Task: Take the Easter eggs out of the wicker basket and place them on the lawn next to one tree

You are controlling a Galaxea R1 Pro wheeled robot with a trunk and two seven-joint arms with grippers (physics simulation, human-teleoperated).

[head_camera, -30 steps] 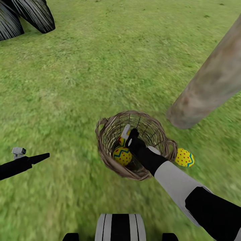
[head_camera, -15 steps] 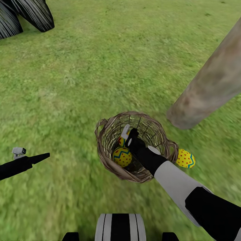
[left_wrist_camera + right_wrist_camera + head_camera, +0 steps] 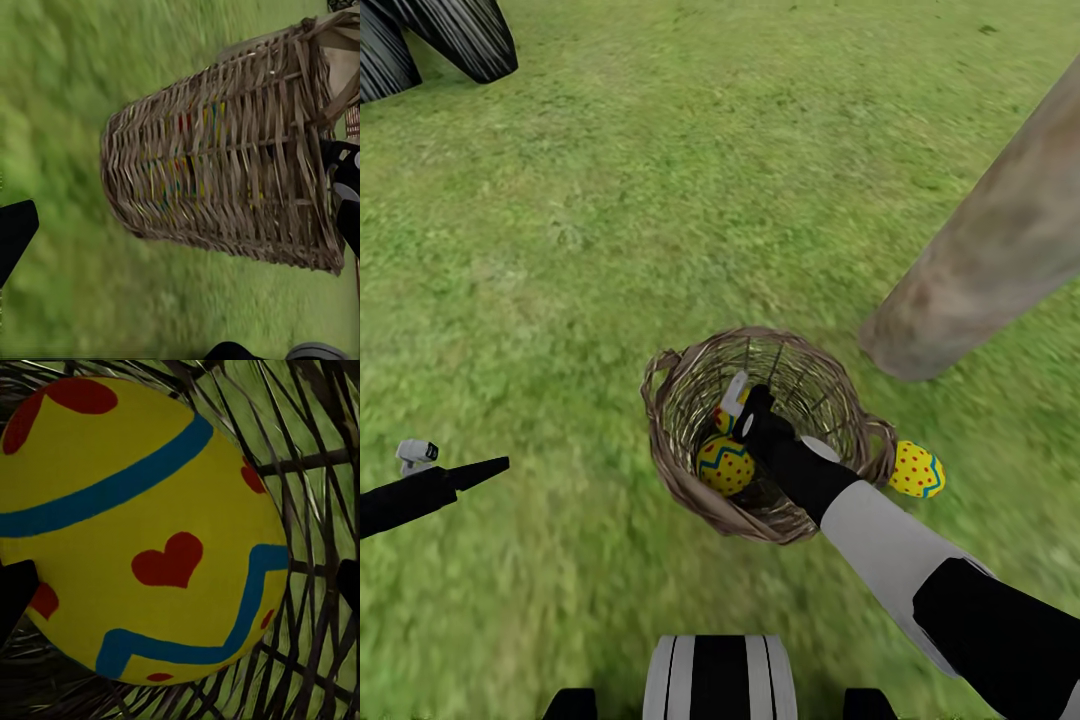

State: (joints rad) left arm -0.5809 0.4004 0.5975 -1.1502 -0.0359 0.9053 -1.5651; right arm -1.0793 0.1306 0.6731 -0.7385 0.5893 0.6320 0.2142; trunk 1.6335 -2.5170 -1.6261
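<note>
The lawn (image 3: 610, 200) and tree (image 3: 980, 270) sit unchanged; the wicker basket (image 3: 680, 470) has nudged slightly. Right pincer (image 3: 745, 395) stays inside it — spread around an Easter egg (image 3: 142, 525) (unclenched). Left pincer (image 3: 485, 468): grip indiscernible.

Lawn (image 3: 610, 200) carries wicker basket (image 3: 680, 470), egg (image 3: 916, 469), tree (image 3: 980, 270).

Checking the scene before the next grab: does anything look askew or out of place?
Nothing looks damaged. The basket sits upright on the grass. One egg lies outside by its rim near the tree trunk; that fits the task.
</note>
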